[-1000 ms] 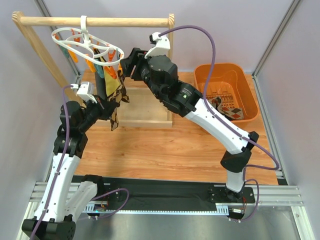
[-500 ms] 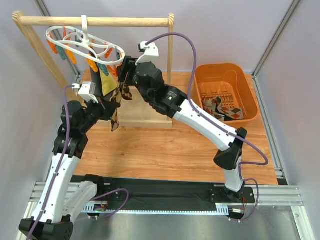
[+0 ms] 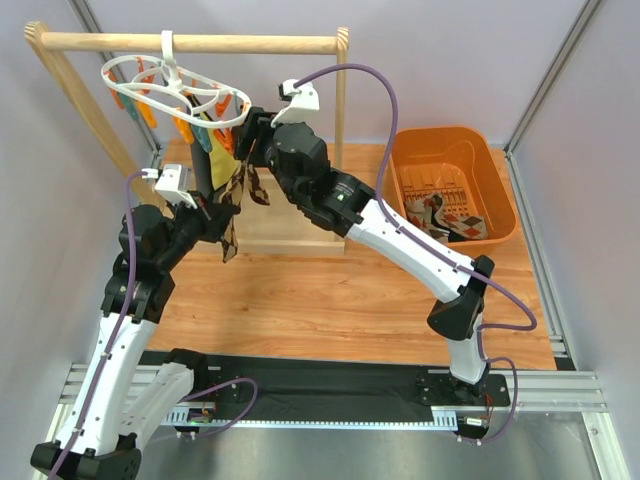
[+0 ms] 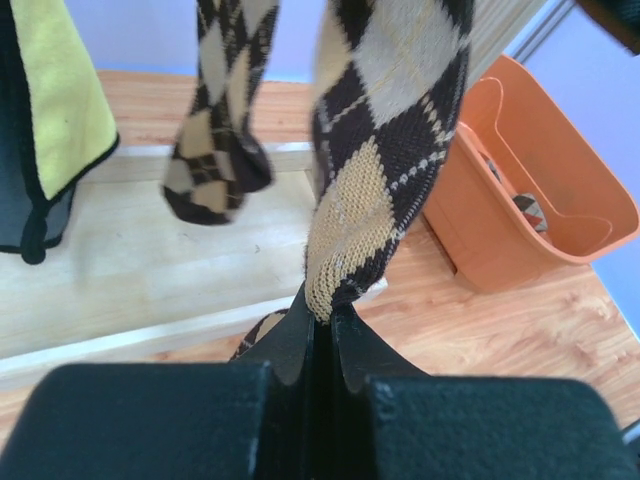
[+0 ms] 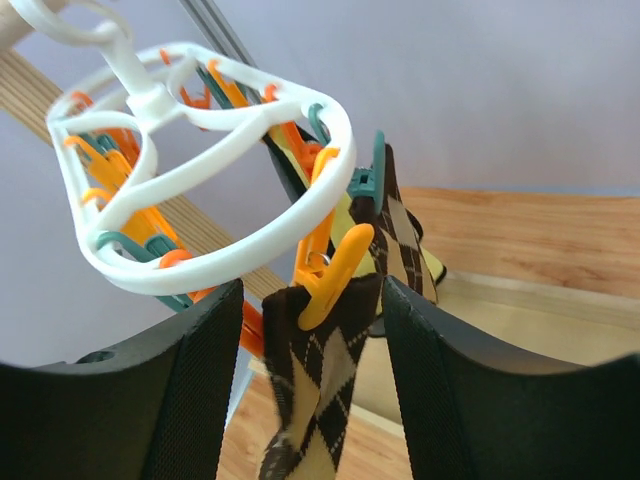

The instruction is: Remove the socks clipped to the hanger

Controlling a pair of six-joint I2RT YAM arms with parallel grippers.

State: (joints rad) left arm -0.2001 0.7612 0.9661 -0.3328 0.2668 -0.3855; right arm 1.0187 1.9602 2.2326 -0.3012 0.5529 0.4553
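The white ring hanger (image 3: 178,88) hangs by its hook from the wooden rail, with orange and teal clips. Several socks hang from it. My left gripper (image 3: 215,222) is shut on the middle of an argyle sock (image 4: 385,130) that hangs straight up from its jaws (image 4: 322,305). My right gripper (image 3: 245,140) is open. In the right wrist view its fingers (image 5: 312,300) stand on either side of an orange clip (image 5: 335,265) that pinches the top of that argyle sock (image 5: 320,370) below the hanger (image 5: 143,85). A second argyle sock (image 4: 215,150) and a black-and-yellow sock (image 4: 50,100) hang beside it.
The wooden rail frame (image 3: 190,43) stands on a pale wooden base (image 3: 290,215) at the back left. An orange bin (image 3: 455,180) at the back right holds socks; it also shows in the left wrist view (image 4: 520,190).
My right gripper has moved left and closer to the hanger, so its fingers now flank the orange clip. The hanger has swung a little. My left gripper has kept its hold on the sock.
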